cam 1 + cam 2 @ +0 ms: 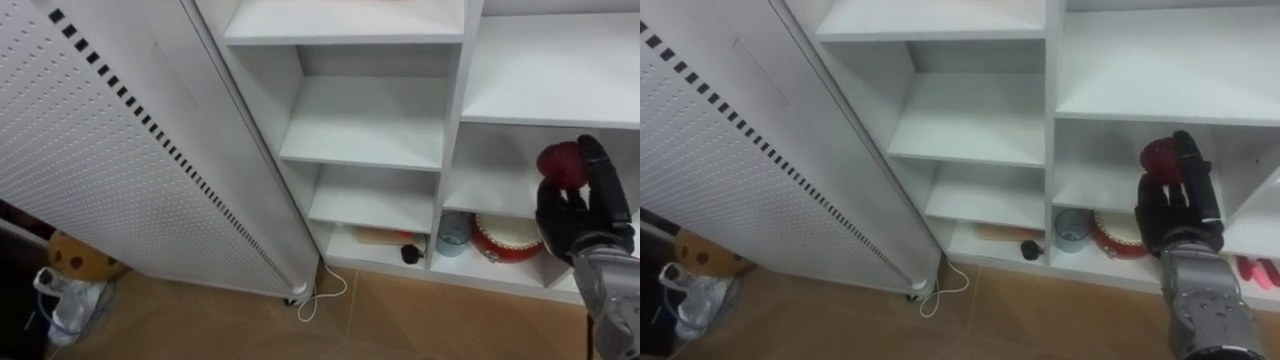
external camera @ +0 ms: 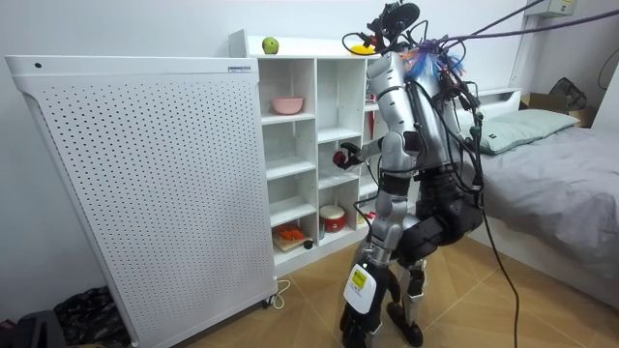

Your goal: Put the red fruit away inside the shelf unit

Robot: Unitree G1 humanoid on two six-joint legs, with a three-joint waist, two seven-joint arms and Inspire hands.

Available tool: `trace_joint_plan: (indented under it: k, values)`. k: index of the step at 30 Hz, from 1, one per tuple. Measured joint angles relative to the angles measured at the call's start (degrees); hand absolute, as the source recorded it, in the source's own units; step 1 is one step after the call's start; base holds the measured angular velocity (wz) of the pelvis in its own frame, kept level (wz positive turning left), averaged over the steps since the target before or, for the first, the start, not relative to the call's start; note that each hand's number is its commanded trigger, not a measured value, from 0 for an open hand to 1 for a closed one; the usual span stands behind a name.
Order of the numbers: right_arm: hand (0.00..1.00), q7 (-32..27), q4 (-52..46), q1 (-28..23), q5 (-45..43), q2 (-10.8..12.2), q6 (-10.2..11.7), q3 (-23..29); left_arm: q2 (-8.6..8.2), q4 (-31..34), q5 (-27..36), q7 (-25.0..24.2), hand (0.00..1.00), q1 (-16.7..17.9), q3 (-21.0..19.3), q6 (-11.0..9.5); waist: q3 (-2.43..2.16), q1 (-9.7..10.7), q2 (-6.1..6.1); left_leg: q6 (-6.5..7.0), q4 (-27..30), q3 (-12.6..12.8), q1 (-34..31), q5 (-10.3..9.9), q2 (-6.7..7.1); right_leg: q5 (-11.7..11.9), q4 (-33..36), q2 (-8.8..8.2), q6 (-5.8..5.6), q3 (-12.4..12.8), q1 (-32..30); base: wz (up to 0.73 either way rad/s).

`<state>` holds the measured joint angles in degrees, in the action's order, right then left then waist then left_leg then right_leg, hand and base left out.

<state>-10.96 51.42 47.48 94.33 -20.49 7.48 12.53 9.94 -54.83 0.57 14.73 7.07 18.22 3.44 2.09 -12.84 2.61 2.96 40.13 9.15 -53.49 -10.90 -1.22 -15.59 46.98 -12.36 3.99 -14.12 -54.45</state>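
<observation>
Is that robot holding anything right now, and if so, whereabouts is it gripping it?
Yes: its right hand holds a red round fruit, fingers curled round the fruit's side, in front of the white shelves.

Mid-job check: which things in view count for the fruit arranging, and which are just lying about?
Job: red fruit, held in the right hand; white shelf unit; green apple and yellow fruit on its top.
Lying about: pink bowl, red tin, blue cup, perforated panel, white cable.
</observation>
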Motion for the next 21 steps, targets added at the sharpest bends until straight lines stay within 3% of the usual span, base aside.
trace_joint_plan:
  k: [7,21]
  values:
    - [0.0,-0.51,-0.15,0.01,-0.14,-1.16,0.15,0.04,0.06,0.15,-0.14,-0.43,0.0,0.01,-0.11,0.0,-0.02,0.0,0.03,0.3,3.05,-0.03,-1.22,-1.31,-0.09,-1.69,2.97,-0.77,-0.03,0.0,-0.89,0.02]
    - [0.0,-1.71,-0.14,0.83,-0.15,-3.56,0.78,0.0,1.36,0.21,-0.14,-0.41,0.0,2.37,-0.14,-0.27,-0.07,0.11,0.09,0.48,4.76,0.04,-1.99,-2.01,-0.15,-1.81,3.94,-0.7,0.0,0.11,-1.41,-0.01]
